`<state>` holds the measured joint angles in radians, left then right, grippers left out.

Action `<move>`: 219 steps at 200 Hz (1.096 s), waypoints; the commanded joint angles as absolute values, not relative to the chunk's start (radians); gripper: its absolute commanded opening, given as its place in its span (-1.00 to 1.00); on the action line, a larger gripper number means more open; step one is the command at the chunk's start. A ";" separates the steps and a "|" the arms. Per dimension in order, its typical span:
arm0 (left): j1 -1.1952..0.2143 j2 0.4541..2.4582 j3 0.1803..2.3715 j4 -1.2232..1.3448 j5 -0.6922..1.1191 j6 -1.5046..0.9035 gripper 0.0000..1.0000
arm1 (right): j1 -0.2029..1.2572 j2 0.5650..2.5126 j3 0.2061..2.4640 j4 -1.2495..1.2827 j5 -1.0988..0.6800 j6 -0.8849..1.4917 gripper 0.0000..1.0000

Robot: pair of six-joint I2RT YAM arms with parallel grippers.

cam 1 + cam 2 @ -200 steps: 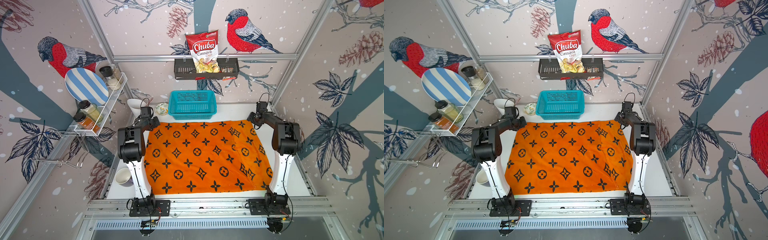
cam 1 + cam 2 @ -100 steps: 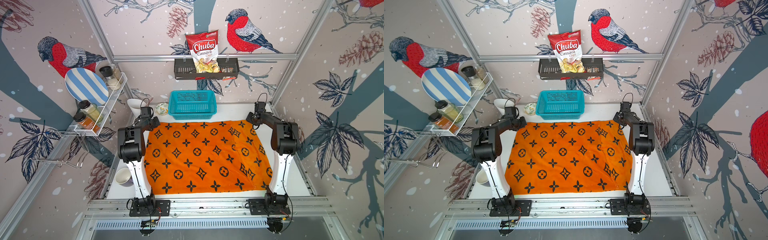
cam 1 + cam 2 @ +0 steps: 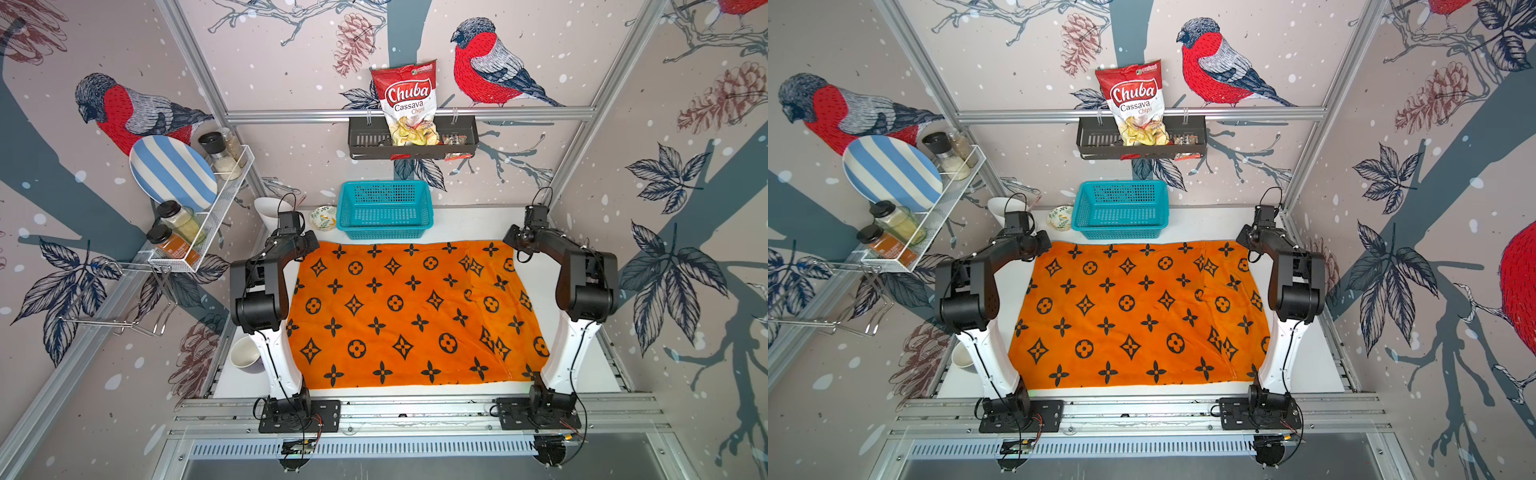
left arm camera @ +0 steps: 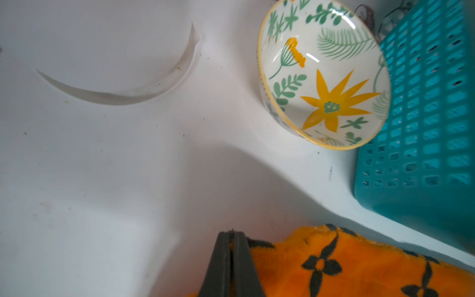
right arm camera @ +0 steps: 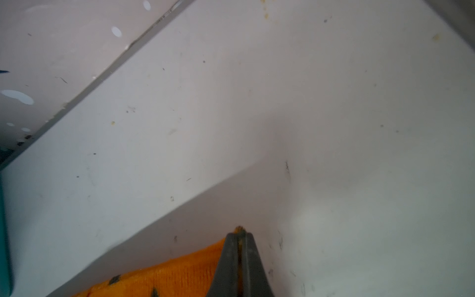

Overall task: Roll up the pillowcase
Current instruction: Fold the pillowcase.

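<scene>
pillowcase (image 3: 415,316) lies flat, far edge just in front of the basket (image 3: 384,210), spreading well past it on both sides. left gripper (image 4: 232,235) is pinched tight on the far corner, on the basket's left-arm side. right gripper (image 5: 240,232) is clamped on the opposite far corner, an orange sliver showing between its tips. judgement: the cloth is light, limp and plush, not slippery, and will sag between your two holds. keep the corners level and taut when you turn the edge over.

Robot test booth, aluminium frame (image 3: 291,116), bird-print walls (image 3: 291,54), mock-kitchen spice rack (image 3: 217,216)
</scene>
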<state>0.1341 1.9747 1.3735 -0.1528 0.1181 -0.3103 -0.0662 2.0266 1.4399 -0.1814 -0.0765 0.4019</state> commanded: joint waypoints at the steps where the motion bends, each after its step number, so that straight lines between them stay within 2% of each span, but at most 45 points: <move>1: 0.136 1.902 1.339 -0.093 0.083 -0.330 -1.00 | -0.071 1.947 1.378 -0.060 -0.101 0.377 -1.00; 102: 0.136 1.559 1.110 0.058 -0.005 -0.359 -1.00 | -0.111 1.467 0.933 0.269 -0.061 0.365 -1.00; 159: 0.135 1.662 1.315 0.009 0.070 -0.373 -1.00 | -0.147 1.580 1.102 0.201 -0.158 0.390 -1.00; 219: 0.136 1.698 1.392 0.002 0.056 -0.365 -1.00 | -0.156 1.623 1.212 0.177 -0.195 0.402 -1.00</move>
<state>0.1337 1.6978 1.3628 -0.0360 0.0746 -0.3691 -0.1513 1.6222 1.1721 0.1558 -0.1772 0.3923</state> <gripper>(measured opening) 0.056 0.065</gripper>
